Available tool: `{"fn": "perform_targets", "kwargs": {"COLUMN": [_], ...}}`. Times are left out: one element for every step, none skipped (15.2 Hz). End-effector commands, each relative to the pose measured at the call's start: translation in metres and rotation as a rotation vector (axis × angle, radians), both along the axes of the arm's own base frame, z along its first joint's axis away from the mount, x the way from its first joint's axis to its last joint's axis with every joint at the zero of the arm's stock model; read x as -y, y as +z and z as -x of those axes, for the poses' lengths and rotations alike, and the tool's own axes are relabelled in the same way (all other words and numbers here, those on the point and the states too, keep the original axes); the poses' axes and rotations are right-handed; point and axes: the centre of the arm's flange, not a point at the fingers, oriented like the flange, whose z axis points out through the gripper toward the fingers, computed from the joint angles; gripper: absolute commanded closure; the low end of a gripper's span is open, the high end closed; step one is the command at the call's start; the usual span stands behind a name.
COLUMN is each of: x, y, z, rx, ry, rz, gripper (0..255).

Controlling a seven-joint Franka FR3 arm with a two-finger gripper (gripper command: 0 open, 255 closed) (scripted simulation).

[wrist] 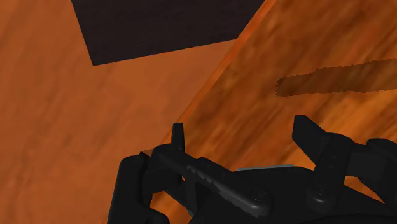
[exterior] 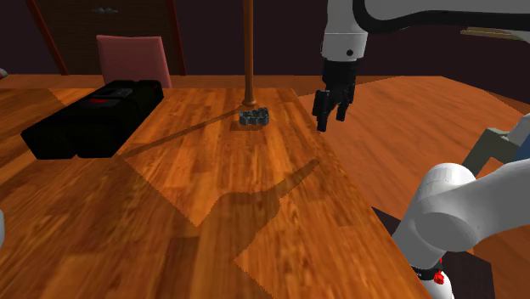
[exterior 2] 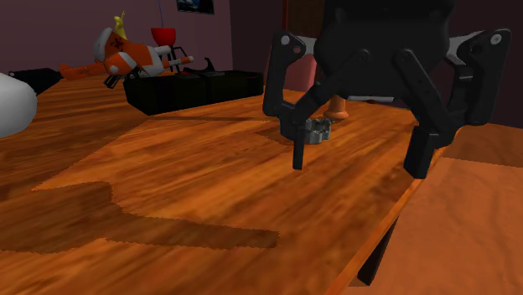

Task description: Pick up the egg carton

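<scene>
The egg carton (exterior: 254, 117) is a small grey block on the wooden table (exterior: 170, 204), at the foot of a brown pole. In the second exterior view the egg carton (exterior 2: 318, 128) shows between and behind the fingers. My gripper (exterior: 331, 110) hangs open above the table's edge, to the shoulder view's right of the carton and apart from it. Up close, the gripper (exterior 2: 356, 159) has its black fingers spread wide with nothing between them. In the wrist view the gripper (wrist: 243, 137) looks down on the table's edge and the orange floor beside it.
A long black case (exterior: 93, 115) lies on the table at the shoulder view's left, with a pink chair (exterior: 132, 58) behind it. The brown pole (exterior: 249, 51) rises just behind the carton. An orange-and-white toy (exterior 2: 126, 57) lies further back. A dark patch (wrist: 165, 25) lies on the floor.
</scene>
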Motion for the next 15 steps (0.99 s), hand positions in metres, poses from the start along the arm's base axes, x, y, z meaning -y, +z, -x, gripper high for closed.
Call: {"fn": "perform_targets", "kwargs": {"x": [0.0,0.002,0.005,0.008,0.011,0.014,0.017,0.021,0.024,0.028,0.032,0.036,0.041,0.045,0.05], "y": [0.0,-0.001,-0.001,-0.002,-0.002,-0.003,-0.004,-0.005,-0.006,-0.006,-0.007,-0.008,-0.01,-0.011,-0.012], "z": [0.0,-0.013,-0.027,-0.04,-0.053,-0.066,-0.08,-0.093,-0.106,-0.119,-0.132,-0.144,-0.157,-0.17,-0.183], "rx": [0.0,-0.001,-0.003,-0.004,-0.006,-0.007,-0.008,-0.01,-0.011,-0.013,-0.014,-0.015,-0.017,-0.018,-0.02], "ry": [0.0,-0.014,-0.029,-0.043,-0.058,-0.072,-0.087,-0.101,-0.116,-0.13,-0.145,-0.159,-0.173,-0.188,-0.202], "rz": [0.0,-0.009,-0.018,-0.027,-0.037,-0.046,-0.055,-0.064,-0.073,-0.082,-0.092,-0.101,-0.11,-0.119,-0.128], "gripper": [0,0,0,0,0,0,0,0,0,0,0,0,0,0,0]}}
